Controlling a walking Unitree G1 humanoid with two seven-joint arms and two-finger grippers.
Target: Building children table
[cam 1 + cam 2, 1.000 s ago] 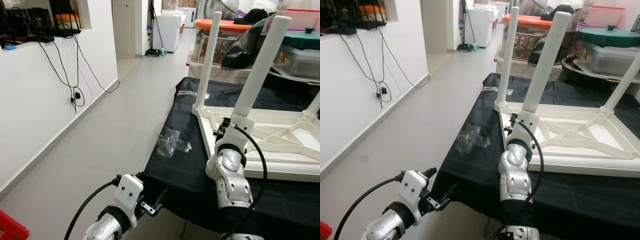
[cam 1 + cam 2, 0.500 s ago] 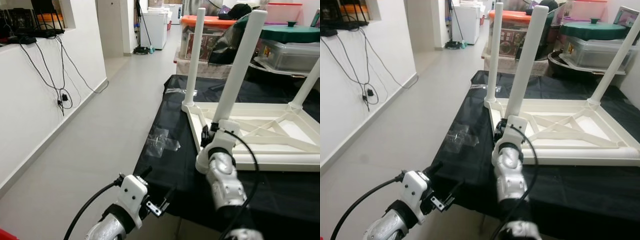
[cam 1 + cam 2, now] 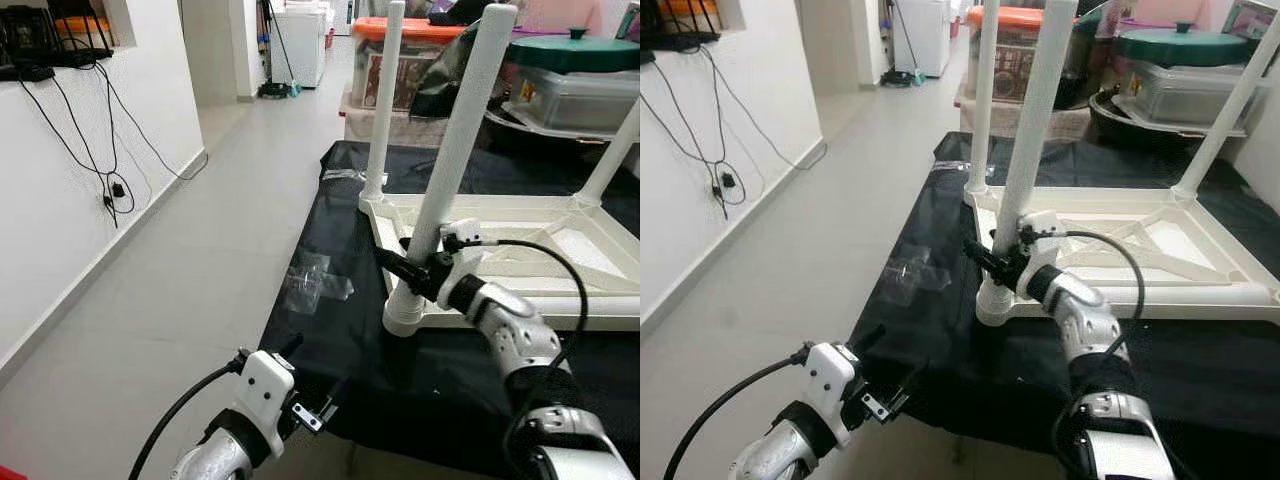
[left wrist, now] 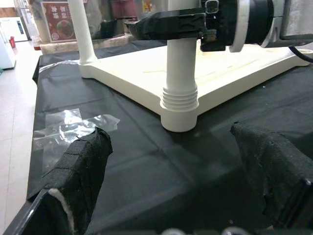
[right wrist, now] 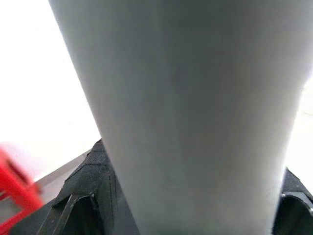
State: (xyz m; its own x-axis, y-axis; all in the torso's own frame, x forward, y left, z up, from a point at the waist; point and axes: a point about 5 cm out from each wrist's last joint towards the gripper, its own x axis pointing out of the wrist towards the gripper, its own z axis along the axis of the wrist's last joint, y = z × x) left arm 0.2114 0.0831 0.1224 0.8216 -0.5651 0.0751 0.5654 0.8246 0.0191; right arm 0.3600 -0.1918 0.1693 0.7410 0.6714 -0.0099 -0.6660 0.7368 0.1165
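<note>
Smooth white plastic leg, round, standing upright, pinched low by right pincer; left pincer spread nearby.

arms: silver, jointed | cables: black, looping | left end effector, right end effector: black fingers

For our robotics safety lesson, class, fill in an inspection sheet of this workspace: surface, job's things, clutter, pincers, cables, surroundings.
Surface: black cloth covers the work table.
Job's things: white children's table lies upside down; near leg stands upright in its corner socket.
Clutter: strips of clear tape stuck on the cloth.
Pincers: right pincer closed around the near leg; left pincer open, low beside the table edge.
Cables: black wires hang down the wall.
Surroundings: storage boxes behind; grey floor.
</note>
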